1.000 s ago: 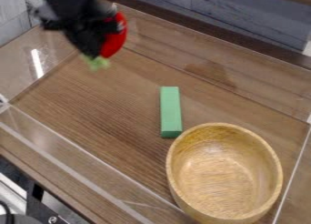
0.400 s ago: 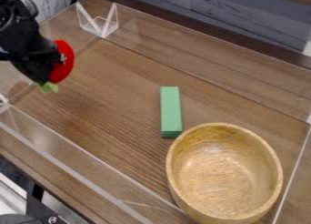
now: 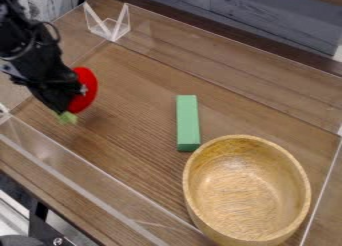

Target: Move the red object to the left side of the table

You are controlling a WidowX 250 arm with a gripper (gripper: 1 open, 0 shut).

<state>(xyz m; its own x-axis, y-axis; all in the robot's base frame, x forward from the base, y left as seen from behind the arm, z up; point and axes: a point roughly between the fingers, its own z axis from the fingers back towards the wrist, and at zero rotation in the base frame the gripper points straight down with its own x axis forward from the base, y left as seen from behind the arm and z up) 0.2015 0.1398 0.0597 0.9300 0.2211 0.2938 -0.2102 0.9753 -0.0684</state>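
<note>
The red object point(image 3: 86, 88) is a small round toy fruit with a green stem tip pointing down toward the table point(image 3: 134, 160). It sits between the fingers of my black gripper point(image 3: 67, 93), which is shut on it just above the wood at the left side. The gripper points steeply downward. Whether the fruit touches the tabletop I cannot tell.
A green rectangular block point(image 3: 187, 123) lies in the middle of the table. A wooden bowl point(image 3: 247, 196) stands at the front right. Low clear acrylic walls point(image 3: 80, 195) run along the table's edges, with a clear bracket point(image 3: 108, 24) at the back left.
My gripper has carried the red object from the back left down toward the tabletop and nearer the front. The block and bowl have stayed put.
</note>
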